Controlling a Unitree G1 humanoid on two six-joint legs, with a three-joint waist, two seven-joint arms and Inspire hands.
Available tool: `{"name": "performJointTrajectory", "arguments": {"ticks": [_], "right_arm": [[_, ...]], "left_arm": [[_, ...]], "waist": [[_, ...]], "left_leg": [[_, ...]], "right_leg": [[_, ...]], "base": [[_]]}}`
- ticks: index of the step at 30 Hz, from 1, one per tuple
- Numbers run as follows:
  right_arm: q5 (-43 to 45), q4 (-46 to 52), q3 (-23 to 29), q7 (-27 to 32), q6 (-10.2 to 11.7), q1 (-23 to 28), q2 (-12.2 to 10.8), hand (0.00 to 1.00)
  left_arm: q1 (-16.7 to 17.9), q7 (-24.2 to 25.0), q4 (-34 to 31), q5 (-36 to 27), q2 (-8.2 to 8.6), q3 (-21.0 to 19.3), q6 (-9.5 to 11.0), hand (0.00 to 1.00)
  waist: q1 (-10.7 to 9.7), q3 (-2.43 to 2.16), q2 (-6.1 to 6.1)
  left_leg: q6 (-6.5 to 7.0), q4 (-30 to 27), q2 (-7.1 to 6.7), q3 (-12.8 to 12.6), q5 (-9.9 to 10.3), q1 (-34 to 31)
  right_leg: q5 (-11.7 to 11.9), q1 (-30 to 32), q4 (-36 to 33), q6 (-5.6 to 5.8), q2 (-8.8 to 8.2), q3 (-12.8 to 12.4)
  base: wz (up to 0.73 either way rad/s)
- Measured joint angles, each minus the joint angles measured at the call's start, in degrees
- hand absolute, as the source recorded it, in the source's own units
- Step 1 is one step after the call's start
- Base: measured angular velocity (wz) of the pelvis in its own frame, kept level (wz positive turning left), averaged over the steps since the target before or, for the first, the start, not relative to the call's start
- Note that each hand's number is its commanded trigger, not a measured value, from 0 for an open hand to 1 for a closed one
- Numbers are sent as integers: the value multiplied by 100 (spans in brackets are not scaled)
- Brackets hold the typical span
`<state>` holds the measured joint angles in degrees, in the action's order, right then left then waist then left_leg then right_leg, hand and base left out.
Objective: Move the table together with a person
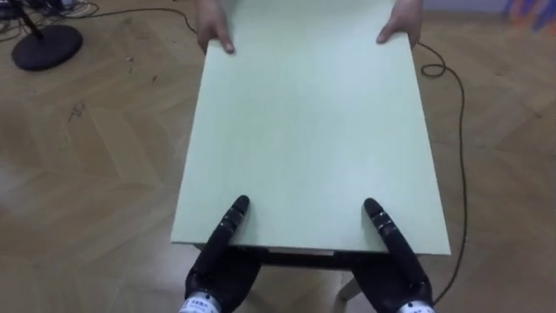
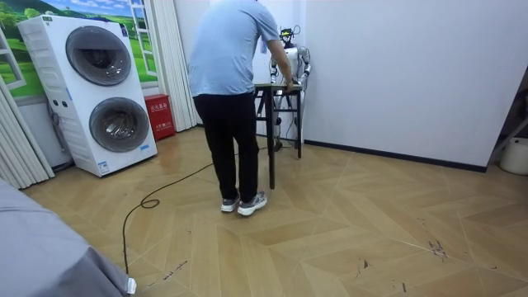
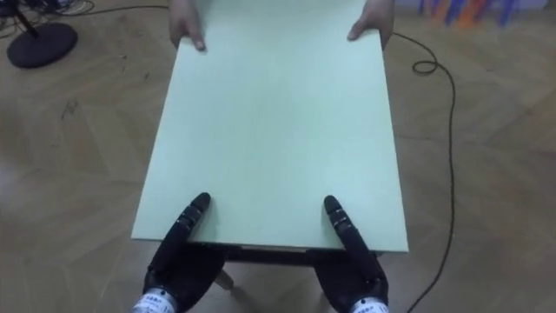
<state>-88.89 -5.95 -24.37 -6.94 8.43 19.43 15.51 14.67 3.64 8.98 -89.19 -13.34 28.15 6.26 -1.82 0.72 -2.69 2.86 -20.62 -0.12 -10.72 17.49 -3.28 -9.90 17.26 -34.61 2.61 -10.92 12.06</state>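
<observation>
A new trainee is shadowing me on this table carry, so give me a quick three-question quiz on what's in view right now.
1. True or false: the person's hands grip the far edge of the table.
2. What stands on the floor beyond the table's far left corner in the eye views? A) a round black stand base B) a bucket C) a chair
3. Fill in: the robot's left hand and right hand sit at the table's ___ edge.
Key: 1 true; 2 A; 3 near.
</observation>
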Motion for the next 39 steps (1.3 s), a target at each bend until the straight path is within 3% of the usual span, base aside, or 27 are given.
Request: {"name": "performJointTrajectory", "arguments": {"ticks": [2,5,8,12,17,20,25,30,33,39], "right_arm": [[-59,0,-80,8,62,-31,53,100],[-82,-1,-168,45,143,-31,46,100],[-66,1,-192,46,171,-43,56,100],[-61,1,-191,46,156,-72,57,100],[102,87,-253,44,72,-82,77,100],[124,109,-365,24,37,-135,144,100],[129,109,-372,-92,20,-131,179,100],[72,157,-445,-92,97,-130,223,100],[49,184,-461,-92,110,-133,275,100],[135,244,-460,-53,141,-147,289,100]], "left_arm": [[19,0,-2,6,34,3,19,100],[50,1,-32,3,-63,-3,30,100],[111,3,-99,0,-81,-8,53,100],[130,3,-139,2,-89,-28,52,100],[525,15,-424,1,-122,-107,169,100],[757,51,-602,-5,-156,-124,298,100],[885,114,-708,-4,-187,-152,308,100],[830,113,-712,-25,-217,-132,312,100],[828,113,-712,-70,-230,-102,312,100],[818,114,-713,-130,-233,-99,284,100]], "waist": [[132,-5,-3],[224,-15,47],[257,-25,68],[391,-14,159],[423,-8,192],[420,-5,196],[449,-4,196],[462,8,175],[367,32,136],[437,53,146]], "left_leg": [[-63,142,-3,-14,-55,81],[-129,349,107,4,-141,192],[-143,393,205,33,-139,195],[-148,399,238,33,-148,255],[-147,537,245,161,-151,335],[-147,550,245,314,-151,337],[-151,592,243,580,-154,274],[-158,574,234,861,-157,154],[-198,577,212,896,-182,155],[-183,526,106,944,-215,125]], "right_leg": [[31,-103,308,-66,144,12],[148,-342,723,-235,351,79],[265,-467,1029,-246,494,133],[303,-583,1217,-232,540,166],[322,-760,1513,-199,601,232],[319,-878,1646,-195,609,320],[309,-1046,1880,-178,618,476],[216,-1194,1887,-35,565,614],[134,-1350,1869,38,495,829],[-67,-1388,1488,108,281,922]], "base": [[-16],[-6],[0],[0],[7],[16],[34],[47],[64],[43]]}}
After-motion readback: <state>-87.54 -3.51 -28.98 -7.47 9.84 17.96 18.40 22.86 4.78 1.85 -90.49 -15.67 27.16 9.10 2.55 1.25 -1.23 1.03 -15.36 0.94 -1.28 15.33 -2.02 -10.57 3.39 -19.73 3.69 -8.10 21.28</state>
